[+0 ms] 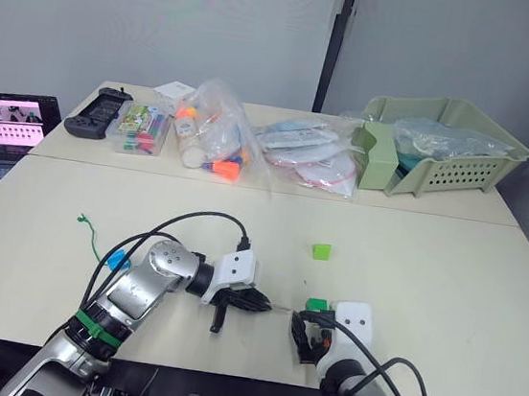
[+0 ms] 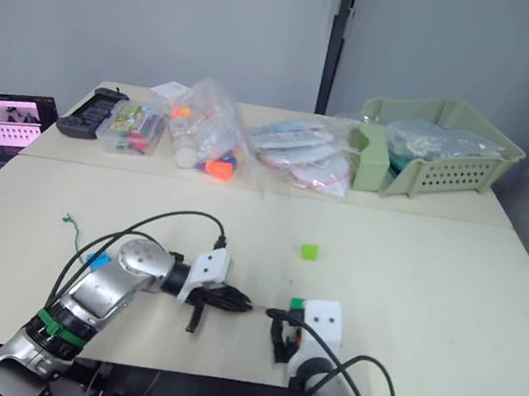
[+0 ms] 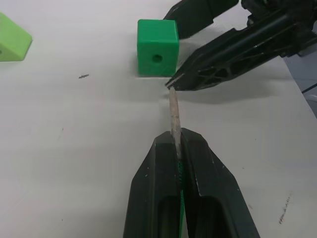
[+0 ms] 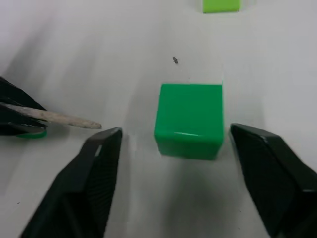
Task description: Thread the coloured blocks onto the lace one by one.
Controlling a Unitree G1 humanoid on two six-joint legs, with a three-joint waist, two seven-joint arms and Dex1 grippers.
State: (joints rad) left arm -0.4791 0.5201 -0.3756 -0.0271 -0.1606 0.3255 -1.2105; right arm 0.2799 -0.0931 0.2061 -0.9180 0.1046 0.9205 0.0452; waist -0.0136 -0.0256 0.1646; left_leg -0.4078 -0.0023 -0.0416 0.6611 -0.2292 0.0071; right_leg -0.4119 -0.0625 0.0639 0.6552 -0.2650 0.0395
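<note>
Dark green block (image 4: 188,119) between spread right jaws, bare tabletop (image 1: 449,269) around.

No readable text, label, brand or number shows on anything.

Glossy smooth plastic dark green block (image 4: 188,119), matt black tool fingers (image 3: 208,198) — rough, frayed pale lace tip (image 3: 174,116)

Cream table (image 1: 449,269) against a plain grey wall (image 1: 170,22)
</note>
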